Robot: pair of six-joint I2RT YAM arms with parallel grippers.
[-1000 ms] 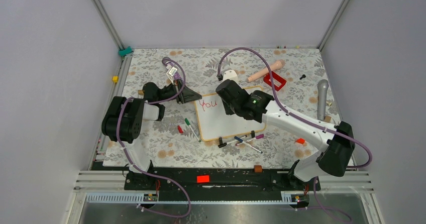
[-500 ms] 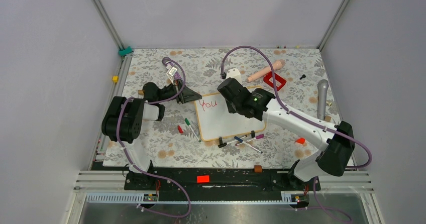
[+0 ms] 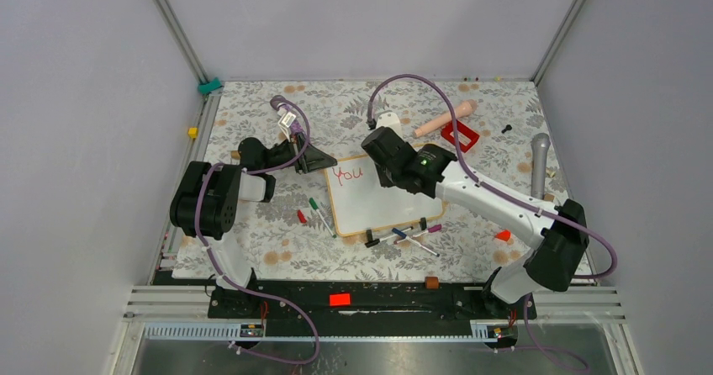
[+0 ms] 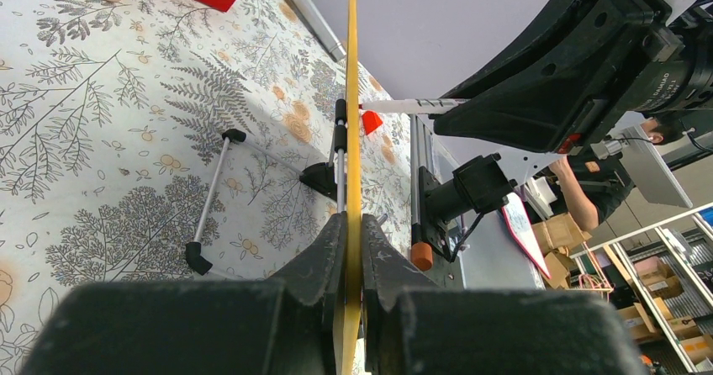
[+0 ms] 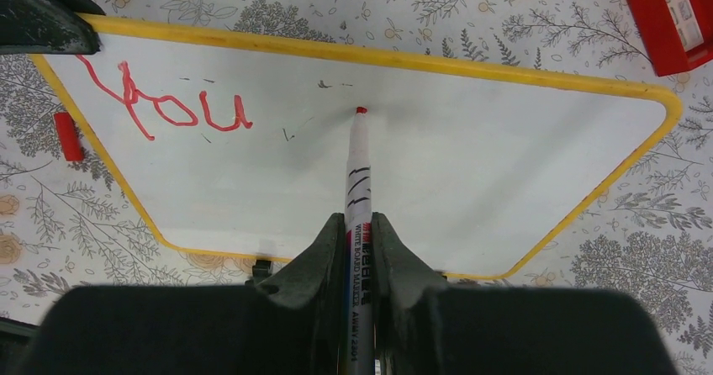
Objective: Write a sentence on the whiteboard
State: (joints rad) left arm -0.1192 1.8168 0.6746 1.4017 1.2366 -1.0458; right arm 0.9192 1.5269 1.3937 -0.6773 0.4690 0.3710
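One floral-patterned table (image 3: 252, 249) carries everything, and two arms reach over it from the near edge. The single whiteboard (image 3: 378, 203), white with a yellow rim, lies mid-table between them, turned askew. The left gripper (image 4: 351, 224) is clamped tight on the board's rim at its far left corner, with the thin edge pinched between both fingers. The right gripper (image 5: 358, 224) is closed on one whiteboard marker (image 5: 357, 169), which points away from the wrist with its red tip at the board's face. Whether it presses there or hangs just off cannot be told. Of the sentence (image 5: 164, 106) one word is there, "You", in red, in the board's upper left part, and the marker tip stands just to its right. One grey microphone (image 3: 540, 165) lies by the right edge. One peach-coloured cylinder (image 3: 444, 121) and one red tray (image 3: 461, 135) lie side by side beyond the board. One green-capped pen (image 3: 319, 215) and one red cap (image 3: 301, 216) lie just left of the board. A cluster of about three pens (image 3: 404, 236) lies at the board's near edge. One small orange piece (image 3: 503, 235) sits near the right arm, and one yellow cube (image 3: 192, 132) sits at the left edge.
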